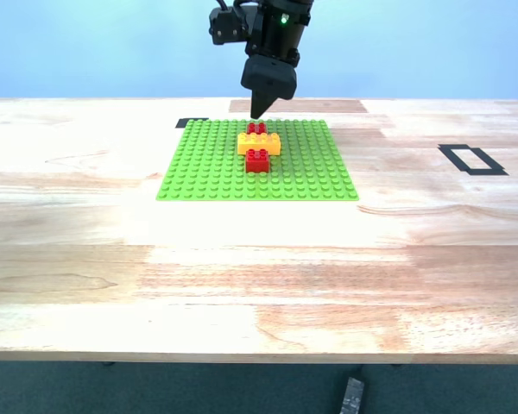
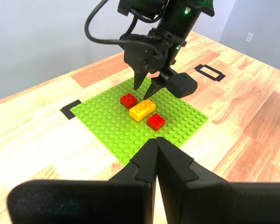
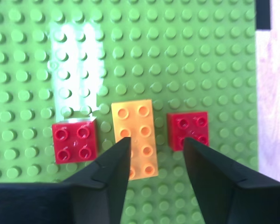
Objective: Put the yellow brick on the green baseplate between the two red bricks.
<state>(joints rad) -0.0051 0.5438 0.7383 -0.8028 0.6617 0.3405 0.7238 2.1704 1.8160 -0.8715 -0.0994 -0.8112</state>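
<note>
The green baseplate lies flat on the wooden table. On it the yellow brick sits in a row between one red brick and the other red brick. My second gripper hangs open just above the yellow brick, holding nothing. My first gripper is shut and empty, well back from the plate, and does not show in the exterior view.
A black tape rectangle marks the table at the exterior view's right. A black tape mark sits at one far corner of the plate. A darker wood patch lies behind the plate.
</note>
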